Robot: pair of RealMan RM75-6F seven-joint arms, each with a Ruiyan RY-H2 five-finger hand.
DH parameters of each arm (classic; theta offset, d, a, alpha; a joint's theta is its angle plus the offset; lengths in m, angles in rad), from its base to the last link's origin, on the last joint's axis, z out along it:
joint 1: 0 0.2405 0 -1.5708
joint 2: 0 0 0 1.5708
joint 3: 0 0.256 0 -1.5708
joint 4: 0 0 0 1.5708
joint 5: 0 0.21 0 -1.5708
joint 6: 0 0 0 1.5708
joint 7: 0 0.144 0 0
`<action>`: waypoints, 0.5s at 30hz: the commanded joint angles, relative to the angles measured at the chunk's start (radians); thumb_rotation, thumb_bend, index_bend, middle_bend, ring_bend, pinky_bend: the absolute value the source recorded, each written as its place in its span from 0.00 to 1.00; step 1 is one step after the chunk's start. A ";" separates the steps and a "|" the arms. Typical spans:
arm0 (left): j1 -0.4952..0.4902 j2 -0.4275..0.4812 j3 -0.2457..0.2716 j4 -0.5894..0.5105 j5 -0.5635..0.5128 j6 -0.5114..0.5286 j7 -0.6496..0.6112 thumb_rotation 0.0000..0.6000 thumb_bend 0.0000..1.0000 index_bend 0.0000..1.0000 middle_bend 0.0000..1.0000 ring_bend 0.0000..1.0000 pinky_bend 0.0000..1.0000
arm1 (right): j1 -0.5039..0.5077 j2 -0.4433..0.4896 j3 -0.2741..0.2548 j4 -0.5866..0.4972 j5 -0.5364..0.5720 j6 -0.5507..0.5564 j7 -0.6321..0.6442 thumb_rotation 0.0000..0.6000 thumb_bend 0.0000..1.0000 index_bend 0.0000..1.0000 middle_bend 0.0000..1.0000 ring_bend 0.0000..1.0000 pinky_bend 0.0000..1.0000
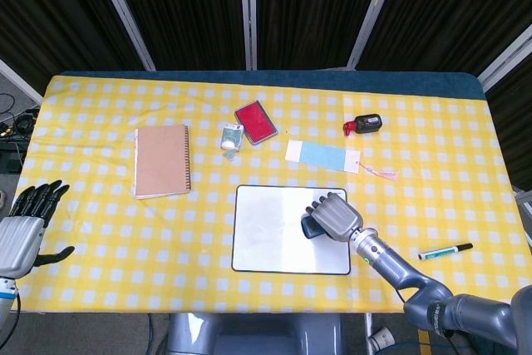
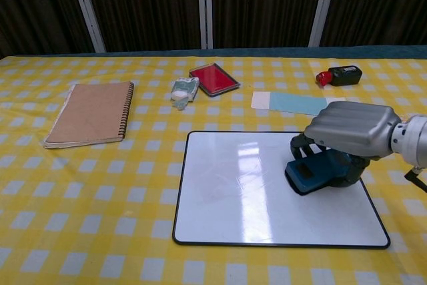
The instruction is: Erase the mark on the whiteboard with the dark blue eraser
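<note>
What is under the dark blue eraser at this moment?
The dark blue eraser, held by the right hand, rests flat on the whiteboard, right of its middle. The board surface directly beneath it is covered, so any mark left there cannot be seen.

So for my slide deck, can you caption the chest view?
Right robot hand holds the dark blue eraser on the whiteboard, on a yellow checked table.

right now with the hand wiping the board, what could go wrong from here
The white rectangular whiteboard lies loose on the yellow checked tablecloth; no hand steadies it, so a hard wipe might slide it. The right hand grips the dark blue eraser near the board's right side, so a long stroke could run off that edge.
</note>
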 commanded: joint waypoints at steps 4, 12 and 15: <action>-0.001 -0.003 0.000 -0.001 0.001 -0.001 0.006 1.00 0.00 0.00 0.00 0.00 0.00 | -0.023 0.069 -0.096 -0.113 -0.087 0.006 -0.034 1.00 0.69 0.57 0.58 0.47 0.51; 0.000 0.000 0.001 -0.003 0.003 0.001 0.003 1.00 0.00 0.00 0.00 0.00 0.00 | -0.026 0.065 -0.083 -0.105 -0.107 0.031 -0.014 1.00 0.69 0.57 0.58 0.47 0.51; 0.000 0.000 0.001 -0.002 0.002 0.000 0.003 1.00 0.00 0.00 0.00 0.00 0.00 | -0.019 0.048 -0.055 -0.059 -0.083 0.026 -0.017 1.00 0.69 0.57 0.58 0.47 0.51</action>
